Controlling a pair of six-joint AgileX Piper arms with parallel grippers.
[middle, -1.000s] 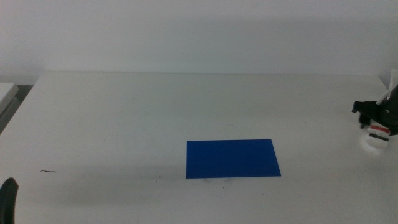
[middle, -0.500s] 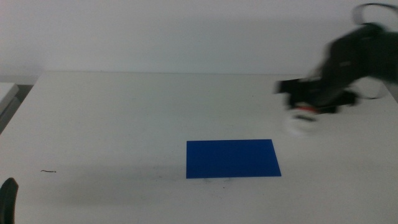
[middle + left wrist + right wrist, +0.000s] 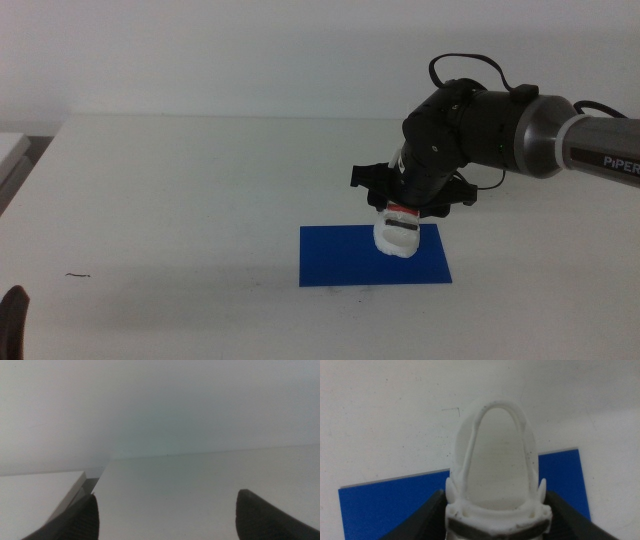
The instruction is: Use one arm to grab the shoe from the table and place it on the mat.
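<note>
Fingers (image 3: 403,214) carried shoe (image 3: 398,236) over mat (image 3: 340,256).

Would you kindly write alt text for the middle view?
The right gripper holds the white shoe over the blue mat, on the white table. The left gripper waits at the table's near left edge.

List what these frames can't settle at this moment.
- Shoe to mat contact: middle view, the sole's underside is hidden; resting or hovering is unclear.
- Shoe heel and straps: right wrist view, cut off by the edge between the right claw jaws.
- Left claw: left wrist view shows only jaw tips, apart; middle view shows a sliver at the bottom edge.
</note>
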